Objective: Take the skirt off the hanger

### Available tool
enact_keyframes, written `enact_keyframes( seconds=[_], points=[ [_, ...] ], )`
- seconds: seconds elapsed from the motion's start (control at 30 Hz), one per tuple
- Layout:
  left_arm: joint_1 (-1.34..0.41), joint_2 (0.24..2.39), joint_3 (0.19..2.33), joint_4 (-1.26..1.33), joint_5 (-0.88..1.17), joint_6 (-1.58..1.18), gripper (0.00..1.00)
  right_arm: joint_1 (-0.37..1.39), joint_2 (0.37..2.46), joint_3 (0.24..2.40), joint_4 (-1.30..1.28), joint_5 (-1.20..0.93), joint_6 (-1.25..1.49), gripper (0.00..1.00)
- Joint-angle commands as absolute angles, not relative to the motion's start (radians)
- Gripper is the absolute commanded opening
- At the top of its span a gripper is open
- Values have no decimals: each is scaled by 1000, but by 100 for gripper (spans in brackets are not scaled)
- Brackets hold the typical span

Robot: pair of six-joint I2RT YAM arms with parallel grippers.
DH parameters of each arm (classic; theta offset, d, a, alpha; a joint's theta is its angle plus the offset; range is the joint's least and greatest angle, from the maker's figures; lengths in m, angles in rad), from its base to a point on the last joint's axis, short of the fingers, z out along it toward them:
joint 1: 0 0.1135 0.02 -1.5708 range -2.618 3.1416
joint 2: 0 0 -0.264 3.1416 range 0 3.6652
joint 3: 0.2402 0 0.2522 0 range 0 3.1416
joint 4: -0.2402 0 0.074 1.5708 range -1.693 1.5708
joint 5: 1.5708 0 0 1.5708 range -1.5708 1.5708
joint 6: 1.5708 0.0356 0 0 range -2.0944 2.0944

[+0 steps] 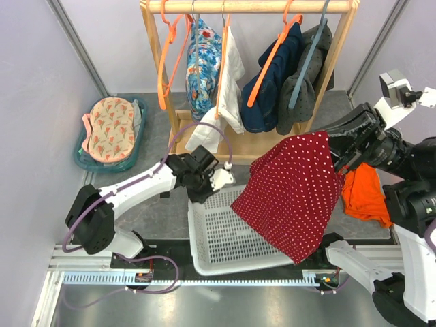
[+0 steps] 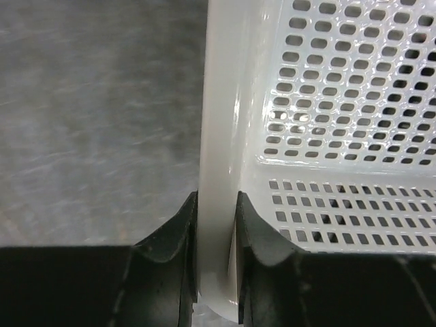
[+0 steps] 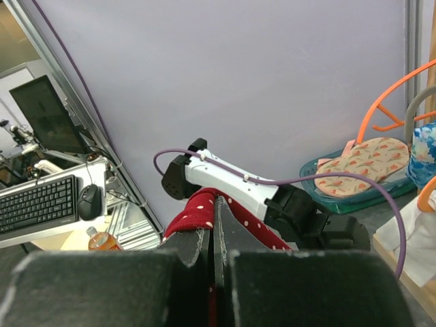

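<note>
where the arms are bolted at the near edge of the table [image 2: 88, 102], a white basket [image 1: 225, 238] sits between them. the left claw [image 2: 216, 204] is clamped on the basket's side rim, one finger inside the wall and one outside. the red dotted skirt [image 1: 293, 194] hangs over the basket's right half, its wide hem drooping past the near right corner. its narrow top is pinched in the right claw [image 3: 214, 235], fingers closed tight on the cloth. just right of the skirt lies an orange cloth [image 1: 364, 194]. farther back stands a wooden rack [image 1: 252, 7] carrying a blue floral garment [image 1: 203, 61], a white one, a navy one and a grey one. a bare orange hanger [image 1: 161, 82] hangs at the rail's left end, well apart from the skirt. at the far left sits a teal tub [image 1: 83, 162] with a peach patterned cloth in it.
</note>
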State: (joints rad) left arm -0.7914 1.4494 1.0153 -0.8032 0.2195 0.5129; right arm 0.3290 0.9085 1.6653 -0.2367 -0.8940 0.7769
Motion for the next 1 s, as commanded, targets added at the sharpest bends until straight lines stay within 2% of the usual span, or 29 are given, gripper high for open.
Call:
enact_keyframes(
  seconds=[0.0,0.1,0.3,0.33,0.43,0.53,0.6,0.63,0.67,0.7,0.73,0.83,0.97],
  points=[
    [-753,1466,1074,-583,-17,650,2,325,913,1588,-32,-897,862,0],
    [-755,1483,1086,-568,-9,655,2,324,916,1478,96,-894,928,0],
    [-755,1508,1118,-505,-54,695,22,327,940,1375,166,-874,907,0],
    [-755,1505,1117,-489,-75,716,28,333,949,1350,161,-868,891,0],
    [-750,1493,1105,-404,-132,787,39,362,974,1307,121,-830,809,0],
    [-726,1497,1097,-335,-153,845,57,455,1020,1305,0,-738,649,0],
    [-710,1505,1107,-331,-152,861,58,538,1054,1328,-159,-598,504,1],
    [-700,1511,1108,-331,-155,874,67,619,1098,1336,-202,-556,464,3],
    [-696,1511,1098,-330,-156,879,73,659,1123,1345,-278,-517,430,10],
    [-696,1506,1094,-330,-158,882,84,695,1149,1362,-316,-430,370,14],
    [-696,1494,1086,-331,-156,885,88,769,1196,1368,-374,-389,347,17],
    [-696,1462,1049,-333,-146,877,94,879,1262,1379,-449,-219,278,26],
    [-696,1387,991,-350,-150,867,99,890,1241,1333,-450,-120,278,33]
  ],
)
